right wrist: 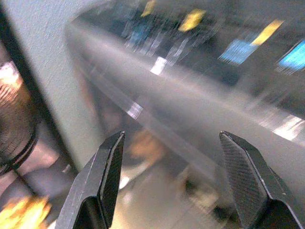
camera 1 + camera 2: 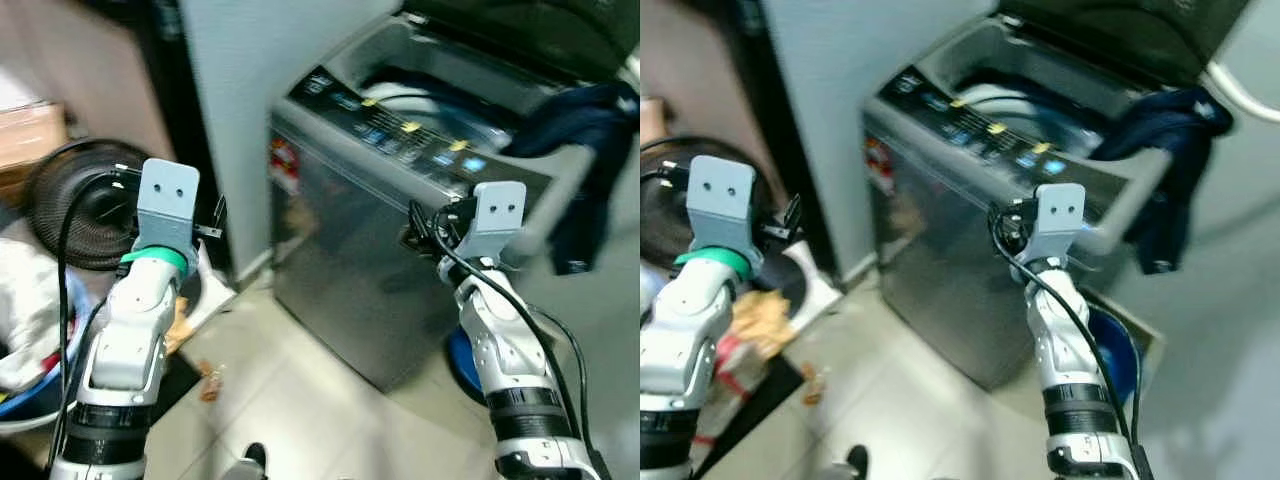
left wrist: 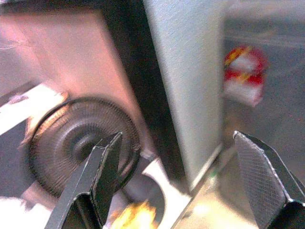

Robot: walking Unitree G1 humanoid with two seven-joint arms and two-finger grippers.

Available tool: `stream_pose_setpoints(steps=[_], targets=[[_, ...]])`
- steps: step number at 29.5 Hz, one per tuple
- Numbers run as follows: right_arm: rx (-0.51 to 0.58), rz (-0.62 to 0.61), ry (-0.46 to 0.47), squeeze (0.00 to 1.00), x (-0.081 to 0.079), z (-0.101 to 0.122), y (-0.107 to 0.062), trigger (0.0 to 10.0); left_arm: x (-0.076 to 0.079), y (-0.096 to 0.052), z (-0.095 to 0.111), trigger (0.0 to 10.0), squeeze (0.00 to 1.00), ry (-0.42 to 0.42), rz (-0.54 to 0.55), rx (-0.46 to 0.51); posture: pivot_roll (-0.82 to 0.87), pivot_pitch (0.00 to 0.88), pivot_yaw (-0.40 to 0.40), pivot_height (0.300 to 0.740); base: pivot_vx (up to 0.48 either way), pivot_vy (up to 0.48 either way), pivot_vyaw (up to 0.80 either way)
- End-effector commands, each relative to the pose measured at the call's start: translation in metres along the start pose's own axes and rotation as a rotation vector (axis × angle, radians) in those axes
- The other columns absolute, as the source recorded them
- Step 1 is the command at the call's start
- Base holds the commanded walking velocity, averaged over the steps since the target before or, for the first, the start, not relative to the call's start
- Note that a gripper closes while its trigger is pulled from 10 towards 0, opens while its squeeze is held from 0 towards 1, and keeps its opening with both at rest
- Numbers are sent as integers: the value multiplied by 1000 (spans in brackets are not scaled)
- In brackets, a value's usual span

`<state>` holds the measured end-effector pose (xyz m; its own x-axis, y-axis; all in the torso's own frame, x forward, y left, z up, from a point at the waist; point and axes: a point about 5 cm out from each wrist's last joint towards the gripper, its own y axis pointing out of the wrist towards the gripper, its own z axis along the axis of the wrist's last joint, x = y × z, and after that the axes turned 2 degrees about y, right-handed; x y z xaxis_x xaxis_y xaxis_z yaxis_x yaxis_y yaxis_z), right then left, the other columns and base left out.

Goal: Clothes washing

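Tiled floor [image 2: 290, 400], open washer [image 2: 400, 230] ahead, dark cloth [image 2: 585, 130] over rim; left gripper [image 3: 183, 183] and right gripper [image 1: 174, 179] raised, fingers wide, empty.

The washing machine [image 2: 350, 290] shows a glossy grey body, smooth and reflective, with a dark shiny control panel [image 2: 400, 135] carrying coloured stickers. Dark blue cloth [image 2: 580, 130] hangs soft and matt over its rim. The fan [image 3: 81, 138] wears a fine black wire grille. The left gripper's fingers [image 3: 259, 179] carry textured, cross-hatched black pads. The floor tiles [image 2: 300, 400] gleam pale and smooth.
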<state>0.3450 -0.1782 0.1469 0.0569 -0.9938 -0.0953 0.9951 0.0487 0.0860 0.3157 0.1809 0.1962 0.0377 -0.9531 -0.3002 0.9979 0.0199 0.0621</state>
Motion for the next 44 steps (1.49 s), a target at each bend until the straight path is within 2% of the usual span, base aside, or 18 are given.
stream_pose_setpoints(steps=[1, 6, 9, 14, 17, 19, 20, 21, 22, 23, 24, 27, 28, 30, 32, 44], targets=[[-21, -48, 5, 0, 11, -10, -4, 10000, 3, -1, -11, 10000, 0, -3, -25, -55, 66, 31, -30, 740, 0, 0, 775], [-41, -43, -15, 0, 12, -19, -7, 10000, 2, -4, -21, 10000, 0, -20, -30, -78, 66, 32, -29, 740, 0, 0, 775], [-75, -30, -39, 0, 14, -32, -11, 10000, 2, -7, -42, 10000, 0, -13, -21, -142, 64, 30, -29, 740, 0, 0, 775], [-88, -25, -50, 0, 16, -36, -13, 10000, 3, -8, -48, 10000, 0, -12, -22, -166, 60, 30, -29, 740, 0, 0, 775], [-133, -27, -80, 0, 23, -47, -18, 10000, 3, -11, -63, 10000, 0, 13, -29, -209, 56, 31, -30, 740, 0, 0, 775], [-133, -27, -80, 0, 23, -47, -18, 10000, 3, -11, -63, 10000, 0, 13, -29, -209, 56, 31, -30, 740, 0, 0, 775], [-174, -38, -99, 0, 28, -58, -23, 10000, 3, -12, -74, 10000, 0, 10, -18, -235, 51, 31, -31, 740, 0, 0, 775], [-174, -38, -99, 0, 28, -58, -23, 10000, 3, -12, -74, 10000, 0, 10, -18, -235, 51, 31, -31, 740, 0, 0, 775], [-230, -59, -93, 0, 33, -72, -29, 10000, 3, -13, -89, 10000, 0, -14, -2, -276, 44, 30, -32, 740, 0, 0, 775], [-230, -59, -93, 0, 33, -72, -29, 10000, 3, -13, -89, 10000, 0, -14, -2, -276, 44, 30, -32, 740, 0, 0, 775], [-283, -86, -69, 0, 36, -84, -35, 10000, 3, -14, -103, 10000, 0, -33, 22, -323, 45, 30, -33, 740, 0, 0, 763], [-283, -86, -69, 0, 36, -84, -35, 10000, 3, -14, -103, 10000, 0, -33, 22, -323, 45, 30, -33, 740, 0, 0, 763], [-330, -119, -29, 0, 38, -95, -42, 10000, 4, -16, -116, 10000, 0, -53, 42, -369, 41, 30, -33, 740, 0, 0, 744], [-330, -119, -29, 0, 38, -95, -42, 10000, 4, -16, -116, 10000, 0, -53, 42, -369, 41, 30, -33, 740, 0, 0, 744], [-390, -145, 3, 0, 36, -110, -49, 10000, 7, -22, -134, 10000, 0, -79, 65, -434, 41, 29, -33, 740, 0, 0, 741], [-453, -153, -16, 0, 34, -124, -57, 10000, 8, -30, -156, 10000, 0, -84, 94, -480, 44, 22, -38, 740, 0, 0, 748]])
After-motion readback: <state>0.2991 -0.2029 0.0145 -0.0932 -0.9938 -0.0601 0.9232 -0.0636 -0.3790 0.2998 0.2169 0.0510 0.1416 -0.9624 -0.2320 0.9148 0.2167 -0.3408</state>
